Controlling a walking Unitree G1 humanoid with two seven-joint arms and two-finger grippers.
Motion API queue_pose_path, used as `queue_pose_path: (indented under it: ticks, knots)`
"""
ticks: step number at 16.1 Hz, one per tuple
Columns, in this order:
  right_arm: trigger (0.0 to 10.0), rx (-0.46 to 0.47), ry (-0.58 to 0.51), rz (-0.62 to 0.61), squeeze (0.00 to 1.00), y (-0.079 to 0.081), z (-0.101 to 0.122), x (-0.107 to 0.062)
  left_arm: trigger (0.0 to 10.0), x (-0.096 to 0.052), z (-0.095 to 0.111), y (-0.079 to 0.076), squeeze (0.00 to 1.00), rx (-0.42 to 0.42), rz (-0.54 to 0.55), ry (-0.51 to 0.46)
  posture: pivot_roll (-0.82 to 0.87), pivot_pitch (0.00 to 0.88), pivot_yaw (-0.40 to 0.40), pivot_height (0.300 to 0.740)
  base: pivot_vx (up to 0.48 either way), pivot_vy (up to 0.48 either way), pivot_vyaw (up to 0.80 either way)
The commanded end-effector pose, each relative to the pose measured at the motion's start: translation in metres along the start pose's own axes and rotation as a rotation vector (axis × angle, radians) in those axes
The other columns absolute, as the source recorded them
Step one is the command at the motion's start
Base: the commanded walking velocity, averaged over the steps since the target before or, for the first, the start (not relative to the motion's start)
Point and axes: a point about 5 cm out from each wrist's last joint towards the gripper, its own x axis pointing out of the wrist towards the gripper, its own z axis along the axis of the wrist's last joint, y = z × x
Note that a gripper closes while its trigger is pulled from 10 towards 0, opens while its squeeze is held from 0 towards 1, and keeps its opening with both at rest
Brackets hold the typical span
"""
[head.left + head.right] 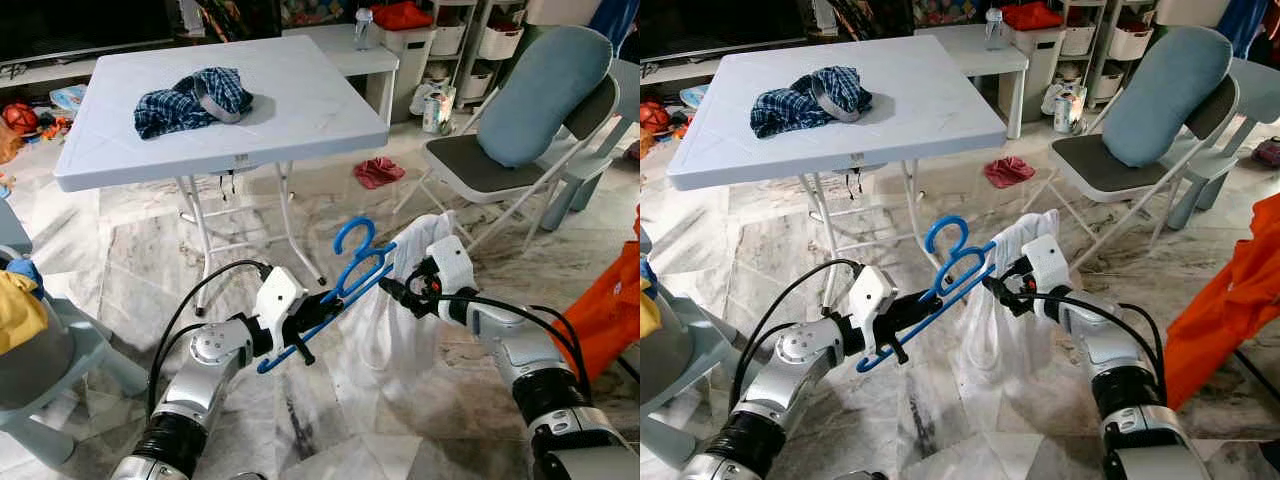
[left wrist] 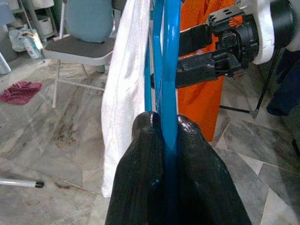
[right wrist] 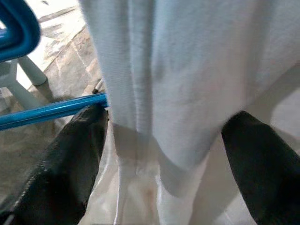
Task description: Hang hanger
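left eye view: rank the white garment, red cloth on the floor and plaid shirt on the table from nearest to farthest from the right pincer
1. white garment, draped on the blue hanger, at the right pincer.
2. red cloth, on the floor beyond it, by the folding chair.
3. plaid shirt, on the white table, far left.

No readable text, brand, number or sign was found anywhere. A small sticker (image 1: 241, 159) sat on the front edge of the white table (image 1: 300, 120), beyond the grippers, but its print was too small to make out. A printed packet (image 1: 437, 108) stood on the floor by the folding chair (image 1: 480, 165), further out past the right gripper (image 1: 395, 292); its markings were blurred and unreadable. The blue hanger (image 1: 340, 290) and white garment (image 1: 385, 330) carried no lettering that could be seen.
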Motion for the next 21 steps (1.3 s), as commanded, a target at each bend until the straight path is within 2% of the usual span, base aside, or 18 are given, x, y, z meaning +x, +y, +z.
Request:
queue_pose_path:
  ticks: [1,6,12,14,15,16,17,19,20,21]
  knots:
    - [0.0,-0.024,-0.018,-0.021,0.00,-0.003,0.007,-0.001,4.5,0.004,0.019,0.001,0.00,0.035,-0.023,-0.072,-0.13,0.000,-0.014,0.740,0.000,0.000,0.00]
    - [0.0,-0.052,-0.035,-0.071,0.00,-0.027,0.011,-0.017,4.7,0.001,0.019,0.003,0.00,0.028,-0.023,-0.067,-0.14,0.000,-0.010,0.740,0.000,0.000,0.00]
    - [0.0,-0.057,-0.055,-0.111,0.00,-0.032,0.014,-0.018,4.9,0.001,0.018,0.004,0.00,0.041,-0.032,-0.052,-0.14,0.000,-0.007,0.740,0.000,0.000,0.00]
    - [0.0,-0.063,-0.064,-0.133,0.00,-0.035,0.017,-0.019,5.6,-0.001,0.016,0.004,0.00,0.049,-0.025,-0.042,-0.14,0.000,-0.007,0.740,0.000,0.000,0.00]
    - [0.0,-0.070,-0.092,-0.197,0.00,-0.043,0.024,-0.022,6.6,-0.003,0.013,0.004,0.00,0.066,-0.019,-0.020,-0.14,0.000,-0.011,0.740,0.000,0.000,0.00]
    - [0.0,-0.069,-0.112,-0.234,0.00,-0.048,0.028,-0.023,6.7,-0.004,0.010,0.004,0.00,0.082,-0.017,0.001,-0.13,0.000,-0.013,0.740,0.000,0.000,0.00]
    - [0.0,-0.059,-0.135,-0.289,0.00,-0.054,0.034,-0.026,6.7,-0.006,0.006,0.005,0.00,0.086,-0.008,0.026,-0.14,0.000,-0.013,0.740,0.000,0.000,0.00]
    - [0.0,-0.045,-0.175,-0.362,0.00,-0.062,0.042,-0.029,5.8,-0.009,0.000,0.004,0.00,0.104,-0.022,0.055,-0.14,0.000,-0.012,0.740,0.000,0.000,0.00]
    - [0.0,-0.041,-0.196,-0.386,0.00,-0.064,0.045,-0.031,5.8,-0.010,-0.002,0.002,0.00,0.115,-0.032,0.073,-0.13,0.000,-0.012,0.740,0.000,0.000,0.00]
    - [0.0,-0.058,-0.248,-0.434,0.00,-0.069,0.053,-0.035,7.8,-0.017,-0.011,-0.004,0.00,0.131,-0.072,0.112,-0.13,0.000,-0.012,0.740,0.000,0.000,0.00]
